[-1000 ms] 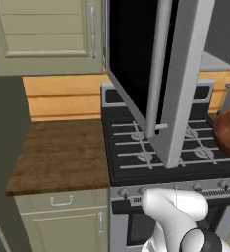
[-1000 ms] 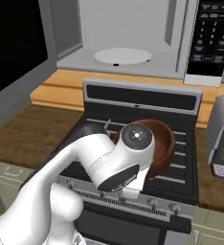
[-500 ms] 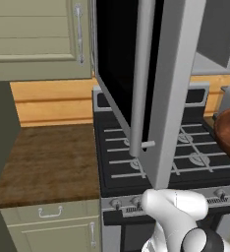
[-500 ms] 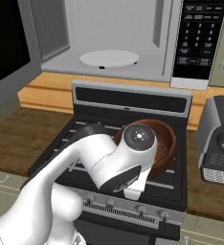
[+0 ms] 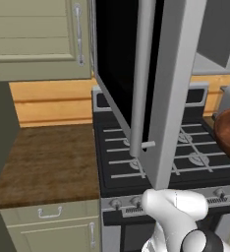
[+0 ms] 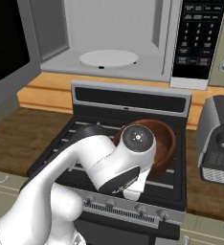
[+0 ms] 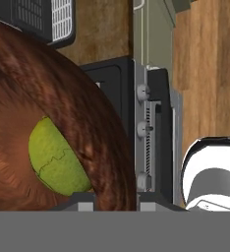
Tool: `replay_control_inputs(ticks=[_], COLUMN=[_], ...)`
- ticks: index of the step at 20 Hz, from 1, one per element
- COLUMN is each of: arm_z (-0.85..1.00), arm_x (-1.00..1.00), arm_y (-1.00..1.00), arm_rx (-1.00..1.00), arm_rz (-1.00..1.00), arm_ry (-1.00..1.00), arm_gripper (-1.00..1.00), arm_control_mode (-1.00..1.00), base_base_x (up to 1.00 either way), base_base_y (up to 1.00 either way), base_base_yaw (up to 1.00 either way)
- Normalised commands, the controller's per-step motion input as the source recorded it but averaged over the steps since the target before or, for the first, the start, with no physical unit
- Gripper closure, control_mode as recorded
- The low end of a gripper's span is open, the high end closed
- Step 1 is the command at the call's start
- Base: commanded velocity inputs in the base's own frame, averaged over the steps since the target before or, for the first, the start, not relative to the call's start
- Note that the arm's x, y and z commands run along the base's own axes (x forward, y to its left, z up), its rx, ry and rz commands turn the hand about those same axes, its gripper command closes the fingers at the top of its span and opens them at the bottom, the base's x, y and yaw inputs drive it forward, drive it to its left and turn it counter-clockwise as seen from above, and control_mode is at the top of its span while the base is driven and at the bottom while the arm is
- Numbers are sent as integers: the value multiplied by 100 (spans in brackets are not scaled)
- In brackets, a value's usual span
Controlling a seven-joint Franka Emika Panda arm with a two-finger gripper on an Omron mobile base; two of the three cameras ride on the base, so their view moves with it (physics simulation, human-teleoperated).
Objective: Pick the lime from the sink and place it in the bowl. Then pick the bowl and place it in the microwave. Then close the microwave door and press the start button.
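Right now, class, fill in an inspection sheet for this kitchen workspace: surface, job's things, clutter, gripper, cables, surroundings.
Surface: black gas range between wooden counters.
Job's things: lime lies inside the brown bowl; the bowl is above the range; microwave cavity holds a white turntable; microwave door swung open.
Clutter: grey coffee machine right of the range.
Gripper: gripper shut on the bowl's rim.
Cables: nothing seen.
Surroundings: pale green cabinets, wooden backsplash.

Streaked reddish wooden bowl (image 7: 53, 88), matt dimpled lime (image 7: 55, 160), glossy black glass microwave door (image 5: 122, 64), brushed steel frame
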Motion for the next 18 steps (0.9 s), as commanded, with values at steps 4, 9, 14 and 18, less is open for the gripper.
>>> replay_control_inputs(ticks=[4, 9, 14, 18], arm_z=[2, 39, 48, 47], arm_x=[-8, -80, -36, -5], arm_y=[0, 4, 36, 52], arm_rx=[0, 0, 0, -2], arm_rz=[-3, 0, 2, 6], arm_ry=[-2, -19, -4, 0], arm_gripper=[100, 100, 100, 100], arm_control_mode=[-100, -100, -100, -100], base_base_x=[0, 0, 0, 0], base_base_y=[0, 0, 0, 0], base_base_yaw=[-2, 0, 0, 0])
